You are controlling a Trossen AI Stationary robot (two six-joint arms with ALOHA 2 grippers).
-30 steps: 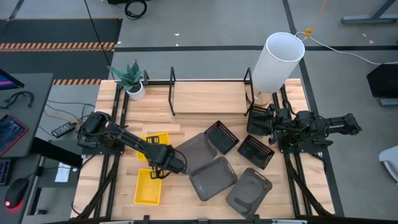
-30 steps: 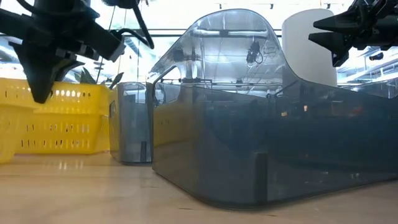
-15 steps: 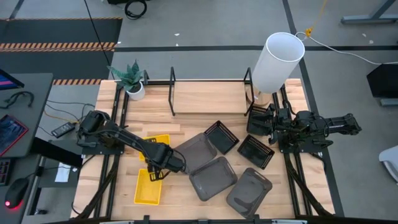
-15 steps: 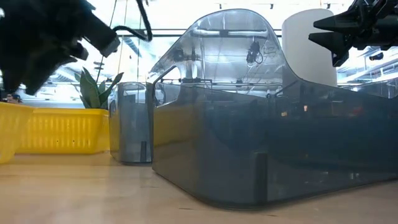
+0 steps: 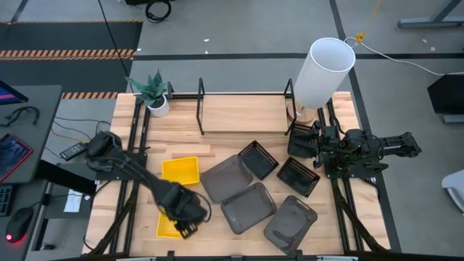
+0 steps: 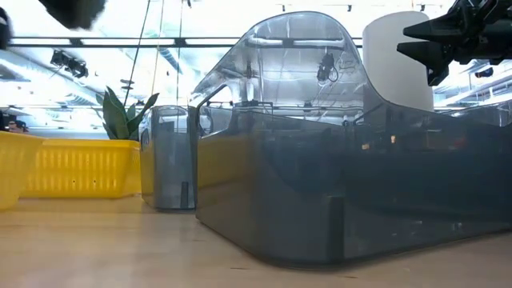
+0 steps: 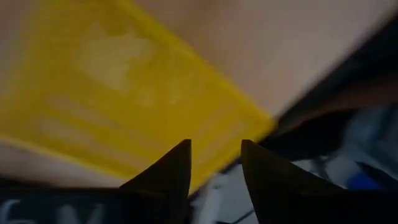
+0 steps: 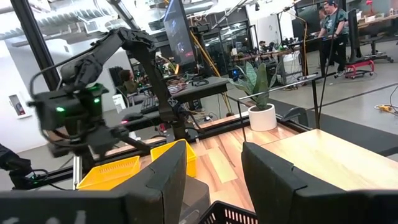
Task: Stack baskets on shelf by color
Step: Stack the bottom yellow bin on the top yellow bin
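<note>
Two yellow baskets lie flat on the table's left half, one (image 5: 180, 170) mid-table and one (image 5: 167, 220) near the front edge. My left gripper (image 5: 188, 227) hovers open over the near one's right end; its fingers (image 7: 168, 174) frame the yellow plastic (image 7: 124, 81) below. Three dark grey baskets (image 5: 248, 206) and two black mesh baskets (image 5: 258, 159) lie in the middle. The black wire shelf (image 5: 243, 94) stands at the far edge. My right gripper (image 5: 308, 148) waits open at the right, above the table.
A tall white cylinder (image 5: 323, 71) stands at the shelf's right end, and a potted plant (image 5: 153, 94) at its left. One grey basket (image 6: 360, 192) fills the low view, close to the front edge. Bare wood lies inside the shelf bays (image 5: 243, 116).
My left gripper has let go of the mid-table yellow basket, which has dropped from a raised, tilted pose to lie flat. The gripper then rose and swung toward the table's near edge, over the other yellow basket.
</note>
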